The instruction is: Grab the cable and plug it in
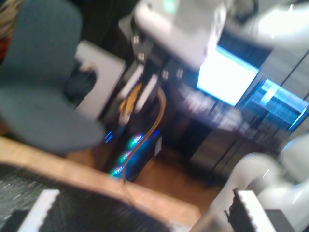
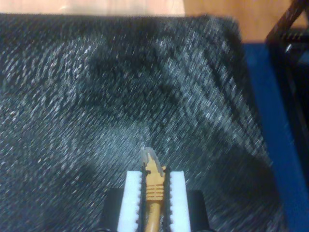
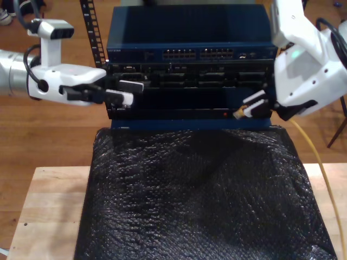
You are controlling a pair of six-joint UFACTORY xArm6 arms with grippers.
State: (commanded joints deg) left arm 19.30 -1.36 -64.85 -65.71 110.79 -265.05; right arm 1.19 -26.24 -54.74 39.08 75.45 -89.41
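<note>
No legible text anywhere: a small pale marking on the blue network switch [image 3: 187, 38], upper corner at the exterior view's left, too blurred to read.

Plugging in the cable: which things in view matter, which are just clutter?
Job:
- yellow cable, plug at tip
- my second gripper, shut on it
- network switch with ports
- my first gripper

Clutter:
- black padded mat
- wooden table
- office chair
- lit monitor

My second gripper [image 2: 153, 191] pinches the yellow cable [image 2: 154, 193] between white toothed pads [image 2: 132, 198], its clear plug [image 2: 149, 157] poking out. Below it lies a black mat [image 2: 106, 96], with wood floor [image 2: 251, 19] beyond.
</note>
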